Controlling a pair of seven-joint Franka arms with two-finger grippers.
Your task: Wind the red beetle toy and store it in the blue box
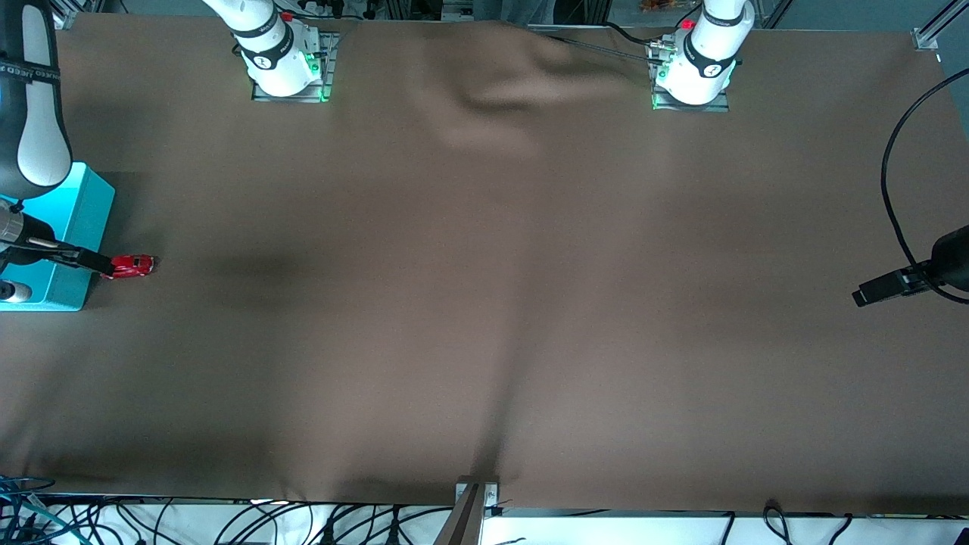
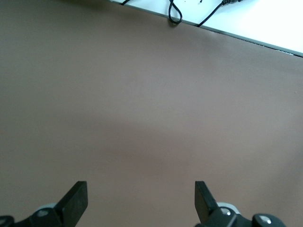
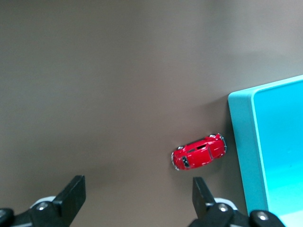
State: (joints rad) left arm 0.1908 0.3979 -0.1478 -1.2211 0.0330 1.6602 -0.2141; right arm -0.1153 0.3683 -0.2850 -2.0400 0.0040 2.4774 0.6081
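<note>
Front view: the toy (image 1: 133, 266) sits on the brown cloth (image 1: 484, 303) at the right arm's end of the table, just beside the box (image 1: 85, 219), on the side of it toward the table's middle. The box is partly covered by the right arm, only a cyan corner and one wall showing. The right gripper (image 1: 95, 261) hangs over the box's edge, its dark fingertip reaching close to the toy (touching or just above it, hard to tell from this angle). Right wrist view: the toy (image 3: 199, 152) lies on its wheels on the cloth, tilted a little relative to the box (image 3: 240, 142) wall, near it but with a thin gap; the right gripper (image 3: 137, 196) has its jaws wide apart and nothing between them, the toy lying off toward one finger (image 3: 201, 191). The box's bright interior shows nothing in the part visible. The left gripper (image 1: 882, 288) waits over bare cloth at the left arm's end of the table; in the left wrist view its (image 2: 141, 201) jaws also stand apart, holding nothing, only cloth and the table edge with cables (image 2: 175, 14) past them.
</note>
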